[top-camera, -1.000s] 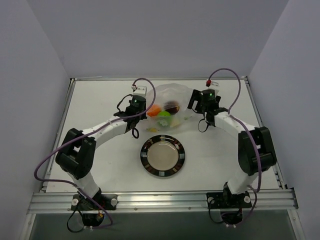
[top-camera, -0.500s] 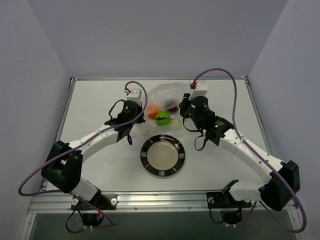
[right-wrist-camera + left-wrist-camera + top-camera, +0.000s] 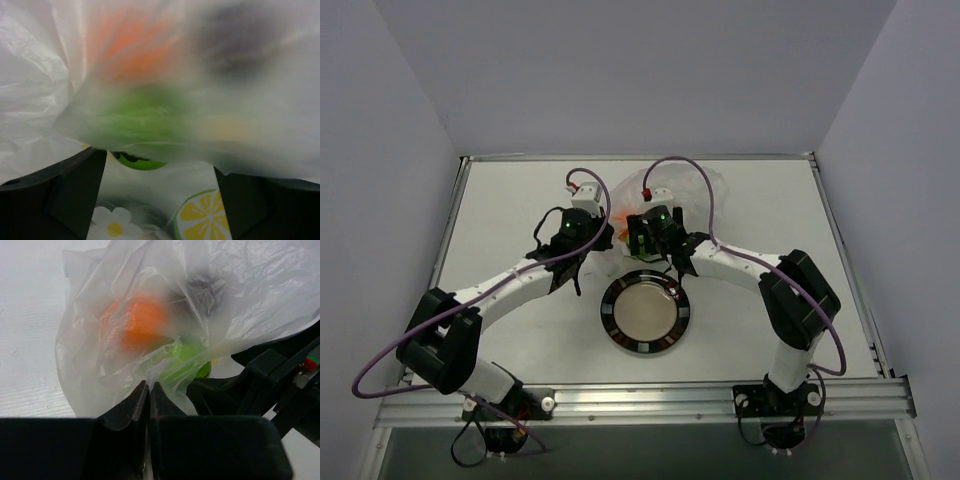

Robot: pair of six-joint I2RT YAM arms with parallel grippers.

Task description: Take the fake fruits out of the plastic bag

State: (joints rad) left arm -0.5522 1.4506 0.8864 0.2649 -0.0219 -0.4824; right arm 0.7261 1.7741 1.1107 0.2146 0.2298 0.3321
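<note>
The clear plastic bag (image 3: 688, 188) lies at the back centre of the table, bunched up. In the left wrist view the bag (image 3: 240, 285) holds the orange fruit (image 3: 145, 322), the green fruit (image 3: 189, 360) and the dark maroon fruit (image 3: 202, 287). My left gripper (image 3: 149, 385) is shut on a fold of the bag's film at its near edge, and it shows in the top view (image 3: 604, 233). My right gripper (image 3: 160, 160) is open, its jaws wide apart under the draped bag. The green fruit (image 3: 140, 117) is just ahead of it, with the orange (image 3: 130, 50) and maroon (image 3: 235, 45) fruits behind. In the top view, the right gripper (image 3: 642, 236) covers the green fruit.
A round dark-rimmed plate (image 3: 613, 318) sits in front of the bag, and its rim (image 3: 200, 222) shows under the right gripper. The two wrists are close together. Raised table edges run along the back and sides.
My right arm has swung left across the bag, and its gripper now sits at the bag's near left, over the green fruit. The bag has bunched up. My left gripper has barely moved.
</note>
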